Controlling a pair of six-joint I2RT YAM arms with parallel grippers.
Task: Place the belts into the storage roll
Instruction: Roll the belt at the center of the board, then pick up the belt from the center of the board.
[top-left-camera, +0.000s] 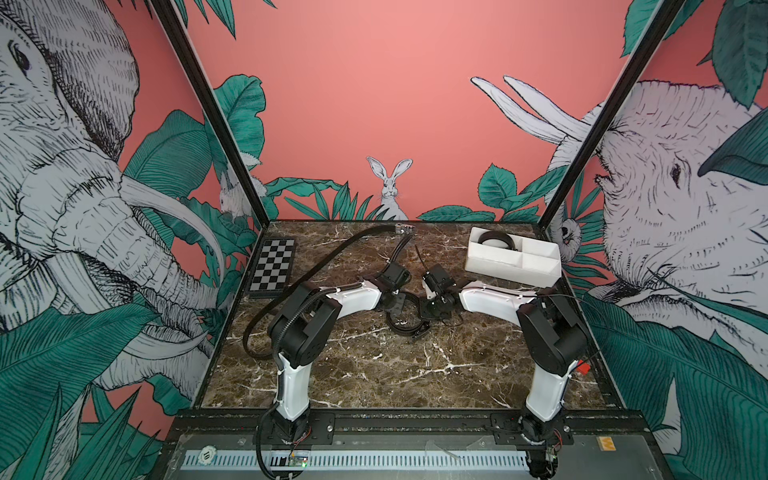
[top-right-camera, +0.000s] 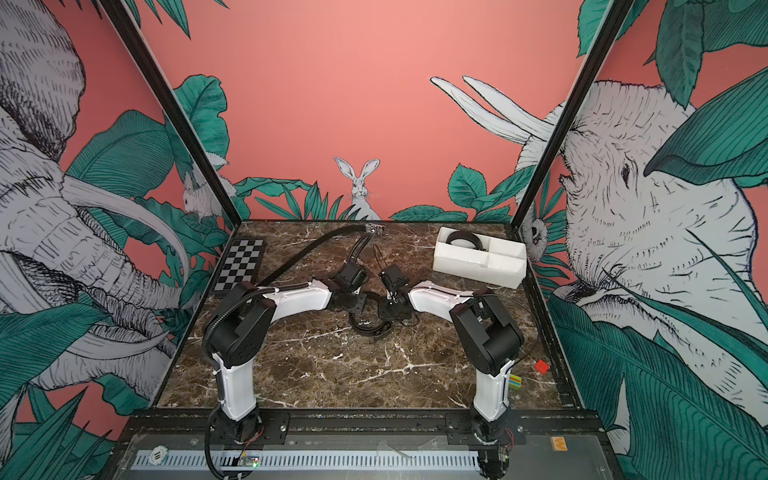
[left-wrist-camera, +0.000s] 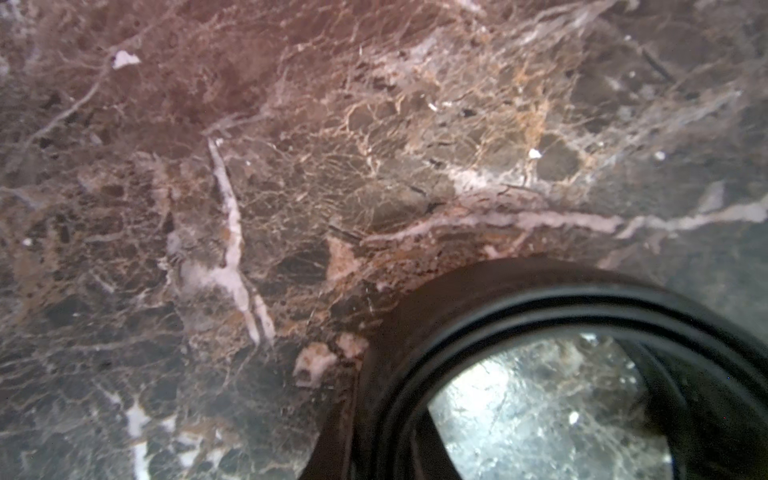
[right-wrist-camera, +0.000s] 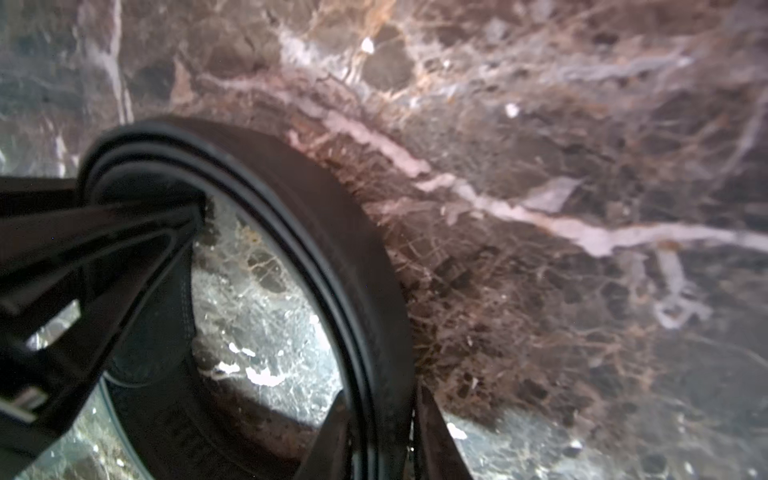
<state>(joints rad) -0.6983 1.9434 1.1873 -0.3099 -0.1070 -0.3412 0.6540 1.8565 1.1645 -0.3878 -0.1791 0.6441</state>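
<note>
L tool (left-wrist-camera: 378, 449) & R tool (right-wrist-camera: 382, 440) clench 1 belt (right-wrist-camera: 365, 257); 2nd belt (top-left-camera: 494, 239) in tray (top-left-camera: 511, 266).

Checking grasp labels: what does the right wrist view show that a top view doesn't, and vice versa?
Only right wrist: the coil close up, its layers stacked. The right gripper is shut on it and the left gripper grips its opposite side.
Only top: the tray with a belt coiled inside, a long belt and the checkerboard.
Both: the coil on the marble table, between the two grippers.
</note>
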